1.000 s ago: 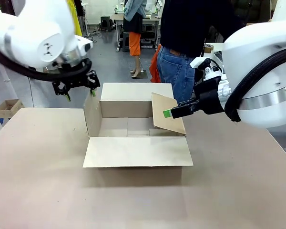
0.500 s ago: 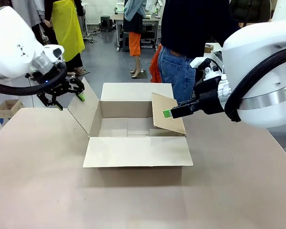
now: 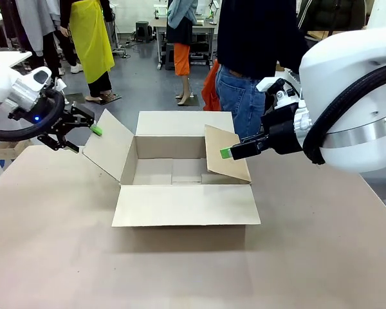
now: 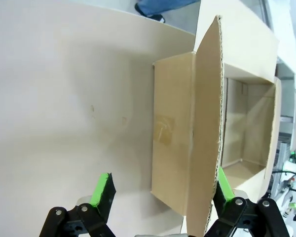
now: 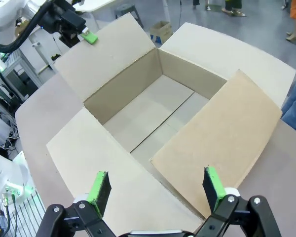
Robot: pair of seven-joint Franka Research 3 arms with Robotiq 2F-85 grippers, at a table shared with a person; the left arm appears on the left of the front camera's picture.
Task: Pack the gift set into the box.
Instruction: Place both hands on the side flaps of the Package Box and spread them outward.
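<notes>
The box (image 3: 186, 205) lies open at the middle of the table, its inside bare (image 5: 148, 118). My left gripper (image 3: 83, 138) is open at the left flap (image 3: 109, 151), which leans outward. In the left wrist view the flap's edge (image 4: 214, 123) runs just inside one green pad (image 4: 224, 190) of that gripper (image 4: 163, 186). My right gripper (image 3: 226, 153) hangs open at the right flap (image 3: 235, 168), which tilts inward; its fingers (image 5: 101, 190) straddle the flap's near corner (image 5: 222, 128) from above. The gift set is out of view.
A person in a dark top and jeans (image 3: 244, 96) stands at the far edge right behind the box. A small brown carton (image 3: 9, 147) sits on the floor at left. Bare tabletop (image 3: 180, 270) spreads in front and to both sides.
My left gripper has swung left and downward, and the left flap went from upright to folded outward. The right arm and right flap have not moved.
</notes>
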